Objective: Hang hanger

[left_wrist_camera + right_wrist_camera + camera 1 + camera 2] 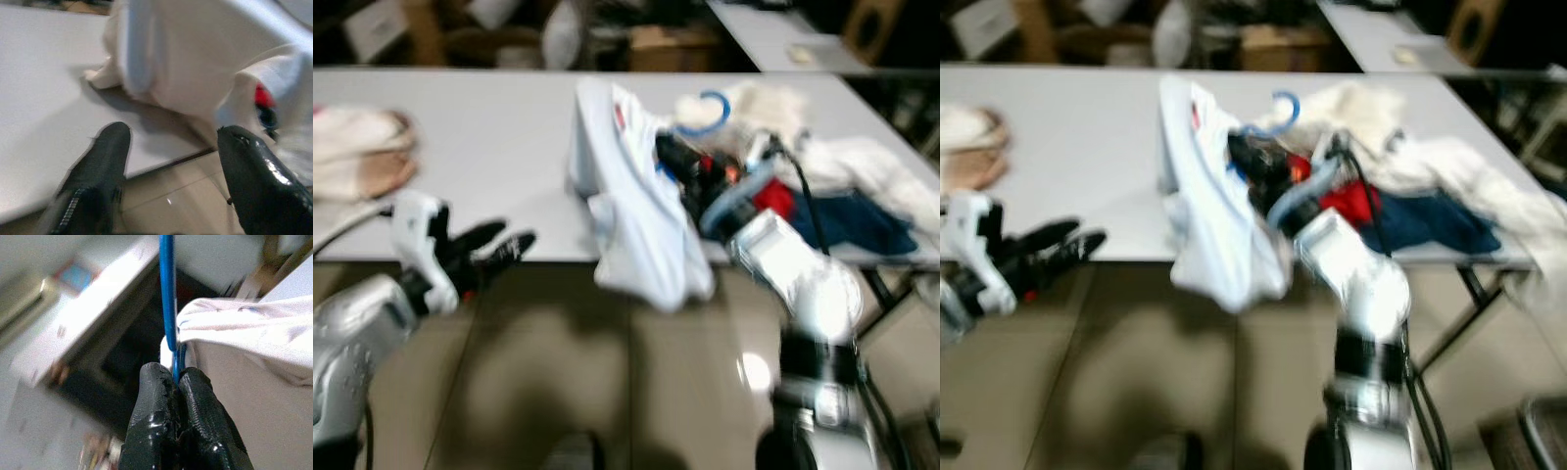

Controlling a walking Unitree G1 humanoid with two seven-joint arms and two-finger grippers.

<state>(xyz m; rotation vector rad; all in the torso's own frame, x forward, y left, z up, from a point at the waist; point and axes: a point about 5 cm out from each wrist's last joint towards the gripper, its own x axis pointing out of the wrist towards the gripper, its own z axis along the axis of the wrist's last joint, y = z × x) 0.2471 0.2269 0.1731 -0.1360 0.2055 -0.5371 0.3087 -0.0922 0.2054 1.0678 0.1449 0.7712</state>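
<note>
A long white table (480,147) stands on a tan tiled floor (607,392). At its left end lies a cream and pink cloth (357,152). On its right end sits a heap of clothes: white pieces (862,166), a navy one (862,223) and something red (773,199). Behind, a cardboard box (666,44) and a second table (773,29) show, blurred.

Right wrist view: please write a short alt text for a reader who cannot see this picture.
The right gripper has its two black fingers shut on the blue hanger, whose thin stem rises straight up from between them. A white garment hangs on the hanger beside the fingers. The background is blurred.
</note>
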